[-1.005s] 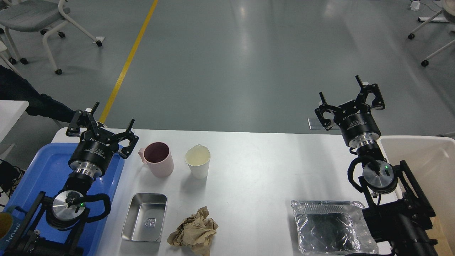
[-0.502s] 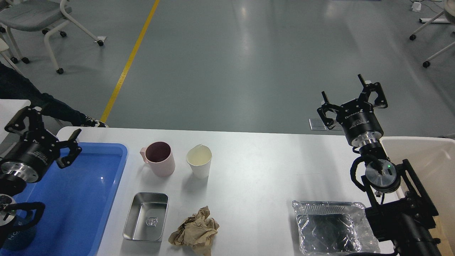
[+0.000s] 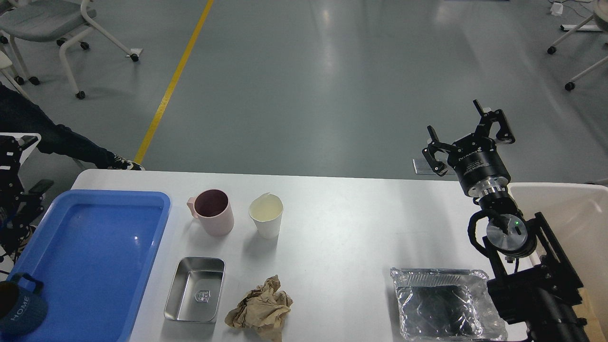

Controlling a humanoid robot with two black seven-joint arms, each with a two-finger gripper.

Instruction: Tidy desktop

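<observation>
The white desktop (image 3: 342,228) holds a pink mug (image 3: 212,212), a white paper cup (image 3: 266,216), a small steel tray (image 3: 195,289), a crumpled brown paper ball (image 3: 260,308) and a clear foil-rimmed container (image 3: 444,304). My right gripper (image 3: 458,124) hangs open and empty over the far right edge of the desktop, well away from all of these. My left gripper (image 3: 21,166) is cut off by the left edge of the view, beyond the blue tray (image 3: 95,247). Its fingers look spread and hold nothing.
A dark blue mug marked HOME (image 3: 19,308) sits in the blue tray's near left corner. A white bin (image 3: 570,213) stands at the right, behind my right arm. A small white table corner (image 3: 31,137) and wheeled chairs (image 3: 47,23) are at the far left.
My left arm has swung left off the blue tray to the view's edge, uncovering the tray and the HOME mug. The right gripper has barely shifted. The things on the desktop have not moved.
</observation>
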